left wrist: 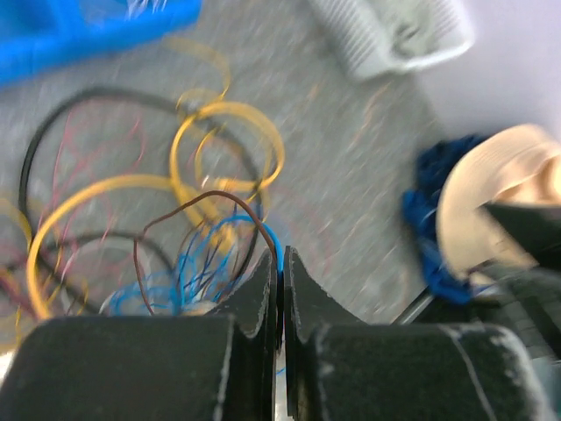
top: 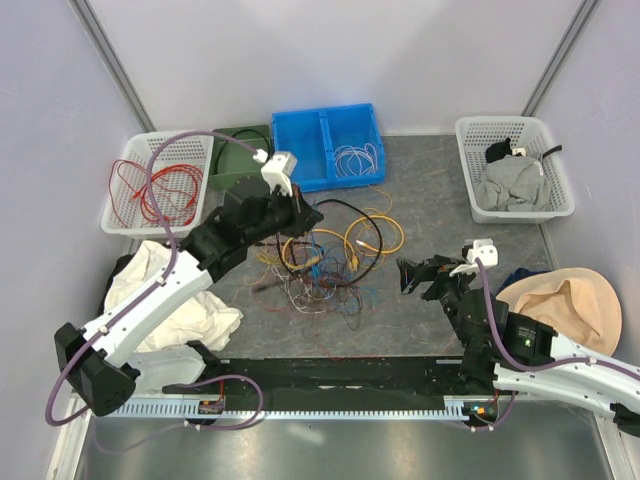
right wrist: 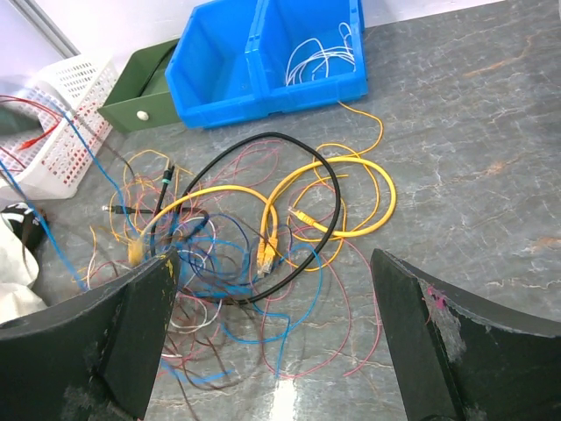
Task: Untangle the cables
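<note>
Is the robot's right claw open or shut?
Open. The right gripper has its fingers wide apart, holding nothing, with the cables lying beyond them.

The cables (top: 322, 268) lie tangled mid-way across the surface (top: 430, 200): yellow loops (right wrist: 390, 197) and a black cable (right wrist: 272, 135) overlapping fine red, blue and brown strands.

No legible text, labels or numbers.

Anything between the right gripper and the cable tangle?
Nothing visible. The right gripper is open, and only bare table lies between it and the cables. The left gripper is shut on a blue strand of them.
</note>
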